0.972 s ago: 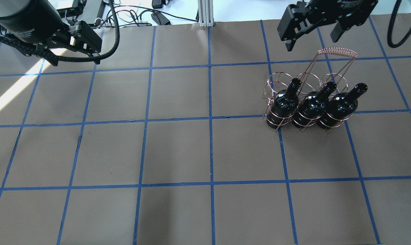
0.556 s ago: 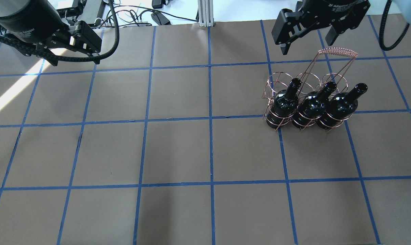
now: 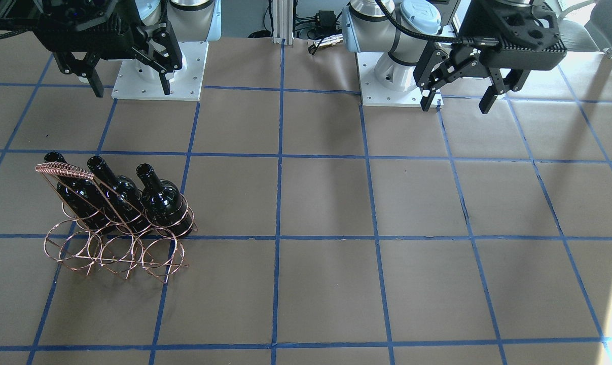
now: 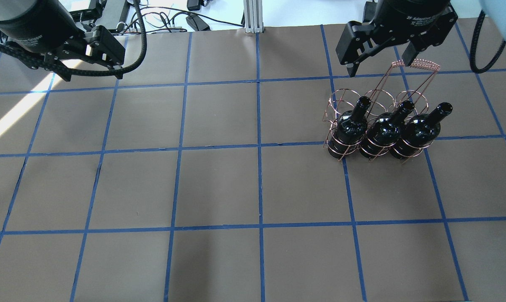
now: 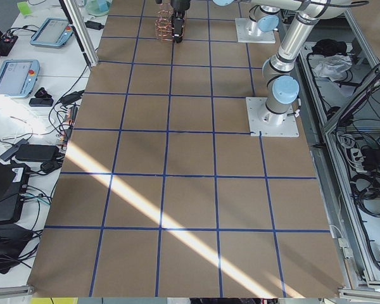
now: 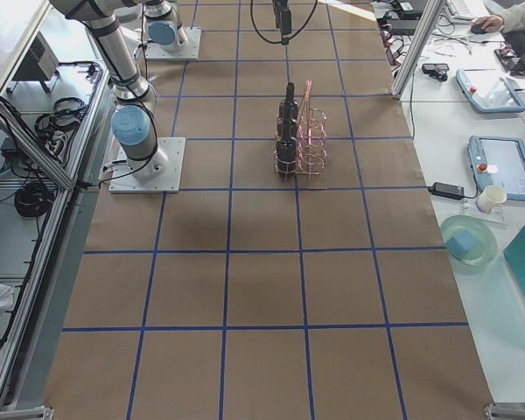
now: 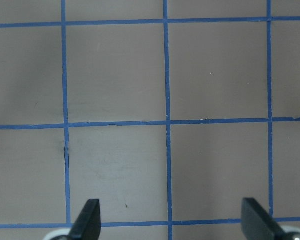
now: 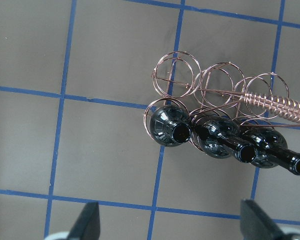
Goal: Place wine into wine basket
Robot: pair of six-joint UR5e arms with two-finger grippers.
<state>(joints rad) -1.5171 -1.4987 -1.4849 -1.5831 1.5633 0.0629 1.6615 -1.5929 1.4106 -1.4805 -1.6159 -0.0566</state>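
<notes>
Three dark glossy wine bottles stand in a row (image 4: pixel 351 126) (image 4: pixel 385 131) (image 4: pixel 418 133) in the copper wire basket (image 4: pixel 345 97), filling the row of rings on my side. The far row of rings is empty (image 3: pixel 108 251). My right gripper (image 4: pixel 380 63) is open and empty, high above the basket near its coil-wrapped handle (image 4: pixel 416 64). The right wrist view looks down on the bottle mouths (image 8: pixel 172 131) between the open fingers (image 8: pixel 87 220). My left gripper (image 4: pixel 120 65) is open and empty, far to the left over bare table (image 7: pixel 172 220).
Brown paper with a blue tape grid (image 4: pixel 219 184) covers the table. The arms' white base plates (image 3: pixel 158 71) (image 3: pixel 392 91) sit at my edge. A bench with tablets and cables (image 5: pixel 19 73) (image 6: pixel 499 166) runs along the table's far side.
My right gripper has shifted toward the basket's handle, still open. The bottles, the basket and the left arm have not moved.
</notes>
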